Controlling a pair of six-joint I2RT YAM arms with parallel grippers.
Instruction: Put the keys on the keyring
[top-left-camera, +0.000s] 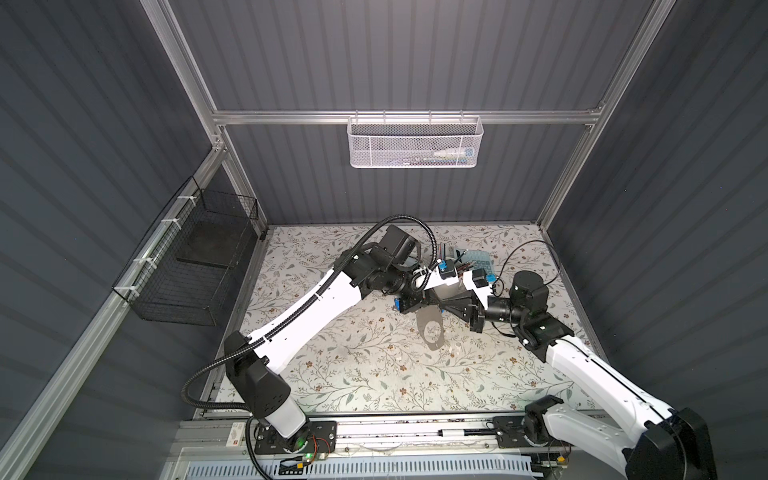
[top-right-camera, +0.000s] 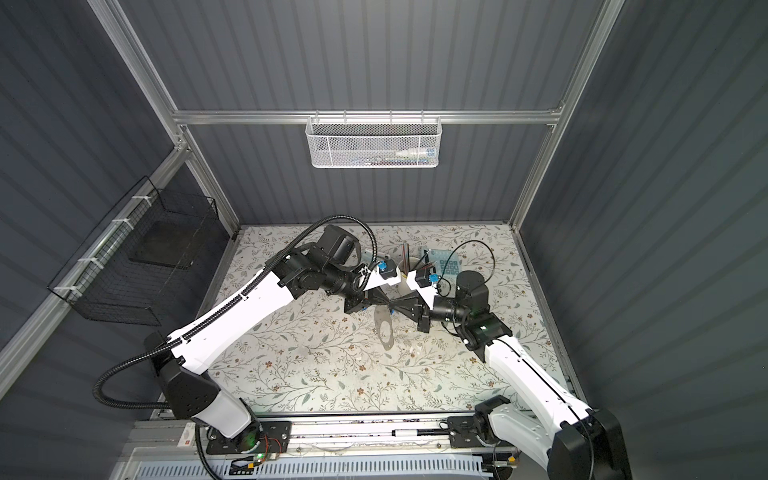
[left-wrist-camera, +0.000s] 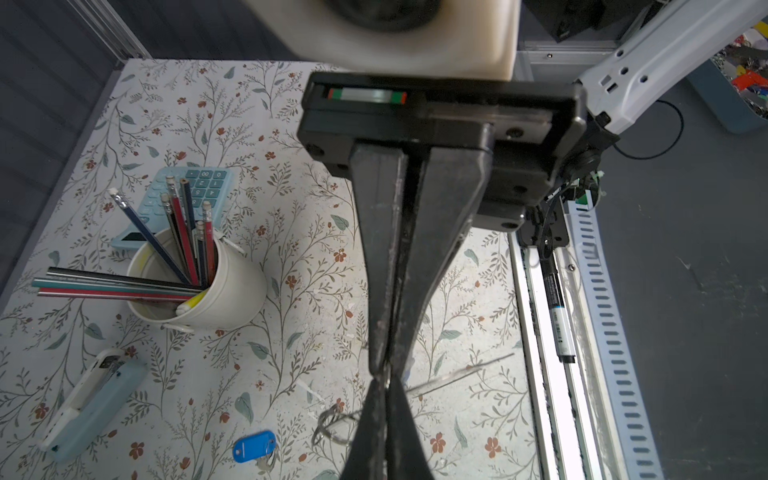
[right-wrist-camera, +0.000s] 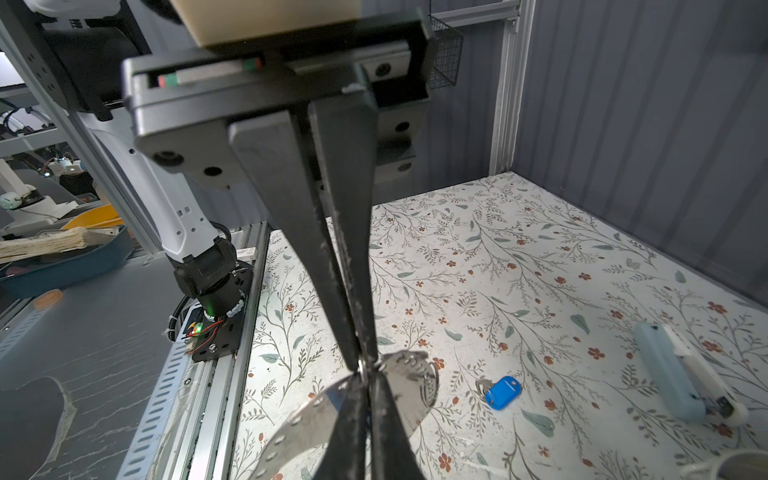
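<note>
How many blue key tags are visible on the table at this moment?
1. The blue key tag lies on the table, between the stapler and the keyring. Another may be hidden behind the arms.

The only writing I could make out was the digits on the keys of the pale blue calculator (left-wrist-camera: 210, 183) behind the pencil cup (left-wrist-camera: 232, 291), a 0, a 1 and a 2 among them, while the print on the marker (left-wrist-camera: 559, 307) was too small to read.
</note>
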